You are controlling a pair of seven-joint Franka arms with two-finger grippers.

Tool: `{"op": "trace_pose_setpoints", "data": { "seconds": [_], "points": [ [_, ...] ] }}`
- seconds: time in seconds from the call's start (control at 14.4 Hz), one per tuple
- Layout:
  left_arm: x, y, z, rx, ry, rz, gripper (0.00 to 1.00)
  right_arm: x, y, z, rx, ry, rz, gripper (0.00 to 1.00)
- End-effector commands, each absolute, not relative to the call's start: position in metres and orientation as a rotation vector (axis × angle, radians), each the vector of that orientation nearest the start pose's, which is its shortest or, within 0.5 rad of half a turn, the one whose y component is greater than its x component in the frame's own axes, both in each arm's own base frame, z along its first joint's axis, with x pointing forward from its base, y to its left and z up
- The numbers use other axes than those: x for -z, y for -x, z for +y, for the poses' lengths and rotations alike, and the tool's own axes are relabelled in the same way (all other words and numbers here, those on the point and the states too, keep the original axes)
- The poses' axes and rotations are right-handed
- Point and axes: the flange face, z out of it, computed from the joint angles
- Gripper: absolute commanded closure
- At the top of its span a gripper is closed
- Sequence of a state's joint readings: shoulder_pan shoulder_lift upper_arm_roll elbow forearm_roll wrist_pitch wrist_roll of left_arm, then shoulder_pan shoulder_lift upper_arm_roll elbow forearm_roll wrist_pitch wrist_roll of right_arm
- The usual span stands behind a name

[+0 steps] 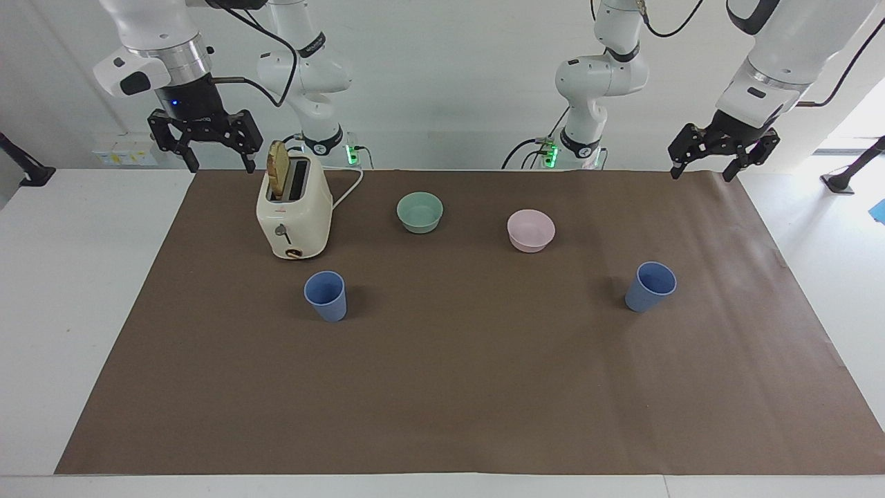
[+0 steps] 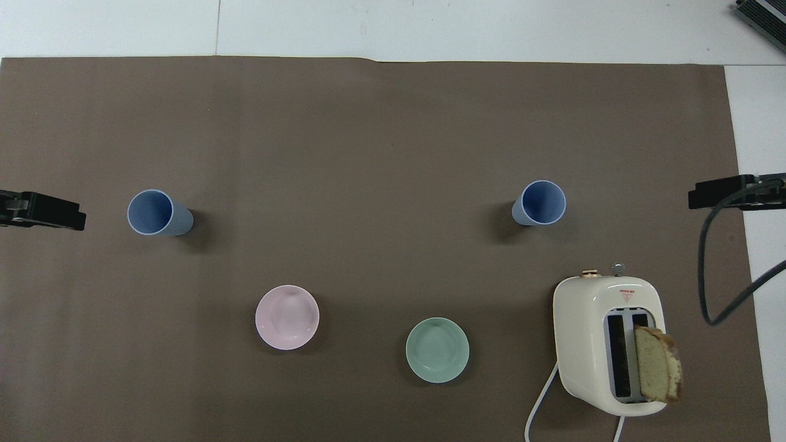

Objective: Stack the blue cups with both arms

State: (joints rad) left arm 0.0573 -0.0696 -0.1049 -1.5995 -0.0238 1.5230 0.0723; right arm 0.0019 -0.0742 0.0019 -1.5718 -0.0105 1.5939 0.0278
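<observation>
A: Our left fingers [image 1: 704, 160] and right fingers [image 1: 216, 143] are both hanging spread wide, gripping nothing.

B: So we are not yet reaching. One blue cup [image 1: 325, 295] is standing just beside the toaster [image 1: 293, 218], farther from us; the other blue cup [image 1: 650, 286] is well apart, toward the left arm's end.

A: Next, we judge, each arm is needing to descend over its cup; both are waiting raised above the desk [image 1: 442, 387].

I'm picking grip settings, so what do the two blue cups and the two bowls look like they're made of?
Blue cups: probably matte plastic, with an even periwinkle colour, thin rims and no glare. Mint-green bowl and pale pink bowl: likely similar plastic, smooth with only a faint sheen inside. Glazed ceramic can't be ruled out.
</observation>
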Motion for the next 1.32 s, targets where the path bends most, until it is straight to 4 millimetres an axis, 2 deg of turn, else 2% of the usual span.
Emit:
{"op": "trace_pose_setpoints", "data": {
  "seconds": [0.0,0.35,0.56,0.98,1.11,1.25],
  "points": [
    [-0.647,-0.520,-0.032,-0.015,3.159,0.208,0.00,-0.666,-0.528,-0.001,0.152,3.139,0.022,0.00],
    [-0.646,-0.520,-0.033,-0.015,3.159,0.215,0.00,-0.666,-0.529,-0.002,0.154,3.139,0.024,0.00],
    [-0.650,-0.528,-0.036,0.090,3.173,0.222,0.00,-0.666,-0.528,-0.002,0.152,3.139,0.024,0.00],
    [-0.649,-0.528,-0.036,0.093,3.173,0.222,0.00,-0.666,-0.528,-0.002,0.152,3.139,0.024,0.00],
    [-0.645,-0.531,-0.035,0.084,3.174,0.219,0.00,-0.666,-0.528,-0.001,0.152,3.139,0.022,0.00],
    [-0.624,-0.541,-0.028,0.067,3.178,0.199,0.00,-0.666,-0.528,-0.002,0.152,3.139,0.024,0.00]
  ]
}}
